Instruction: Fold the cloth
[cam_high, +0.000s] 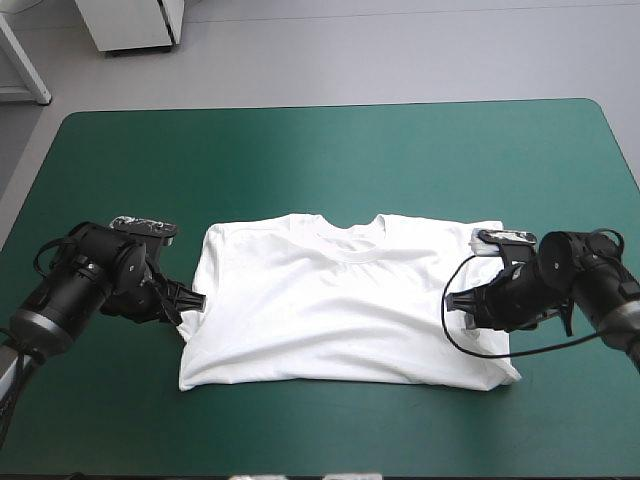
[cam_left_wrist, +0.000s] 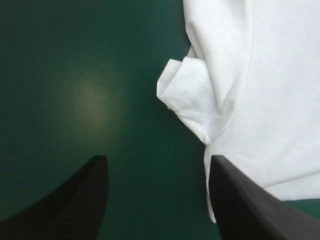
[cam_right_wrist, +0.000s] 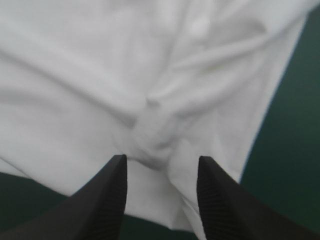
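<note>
White T-shirt (cam_high: 340, 300) lying long-ways, side to side across the surface (cam_high: 330, 160).
Left pincer (cam_high: 193, 303) open just beside one end, right pincer (cam_high: 462, 306) open over the other.

The teal-green table cover (cam_high: 330, 150), rounded at its far corners, fills most of the frame. A white cabinet (cam_high: 130, 22) stands on pale grey floor (cam_high: 400, 50) at upper left.
</note>
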